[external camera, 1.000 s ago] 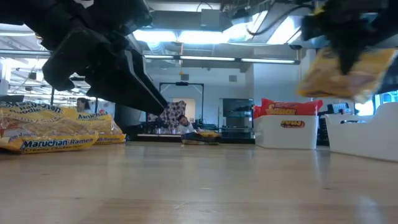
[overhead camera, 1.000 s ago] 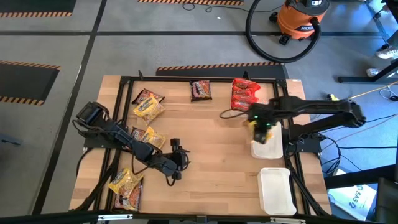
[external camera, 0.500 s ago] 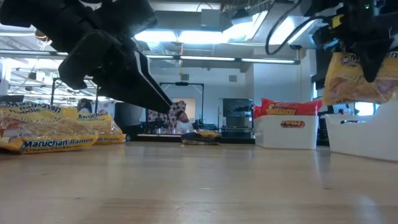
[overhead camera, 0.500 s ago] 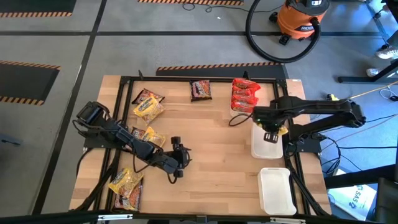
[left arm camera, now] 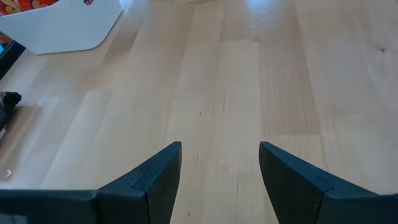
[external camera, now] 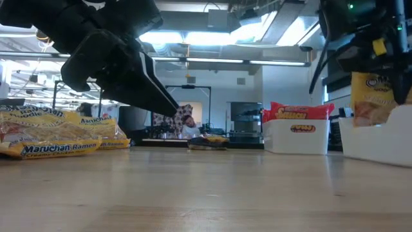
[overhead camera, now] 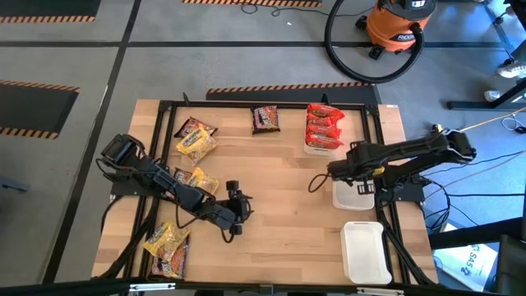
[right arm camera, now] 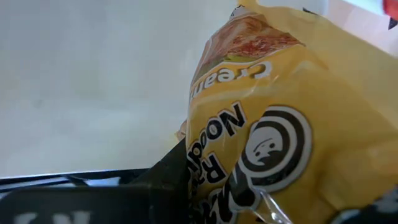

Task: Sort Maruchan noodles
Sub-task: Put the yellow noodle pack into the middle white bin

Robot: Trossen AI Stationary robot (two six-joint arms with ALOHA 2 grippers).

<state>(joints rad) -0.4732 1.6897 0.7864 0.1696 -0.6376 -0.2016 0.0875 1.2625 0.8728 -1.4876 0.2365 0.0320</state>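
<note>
My right gripper (overhead camera: 359,176) is low over the middle white tray (overhead camera: 352,197) at the table's right side, shut on a yellow Maruchan packet (right arm camera: 267,118). In the low view the packet (external camera: 374,100) dips behind the tray's wall (external camera: 380,138). My left gripper (overhead camera: 238,205) is open and empty over bare wood (left arm camera: 221,155) left of the table's middle. Other yellow and brown packets lie at the left (overhead camera: 195,138), (overhead camera: 194,181), (overhead camera: 167,247). A dark brown one (overhead camera: 265,119) lies at the far edge. My right gripper pinches the yellow packet between its fingers, coming from above. One dark finger (right arm camera: 168,174) lies against the packet's printed face (right arm camera: 217,162); the packet hides the other. The packet hangs about upright below the fingers, its lower end (external camera: 372,119) behind the tray wall.
A far white tray (overhead camera: 322,146) holds red packets (overhead camera: 323,125). Another white tray (overhead camera: 366,251) stands at the near right. A black frame runs along the table's edges. An orange vacuum (overhead camera: 399,25) and its hose stand on the floor beyond.
My right gripper has carried the yellow packet toward the table's right edge and down, from above the tray's far-left corner into the middle tray. The packet hangs lower now, its lower end behind the tray wall. My left gripper has stayed put.
</note>
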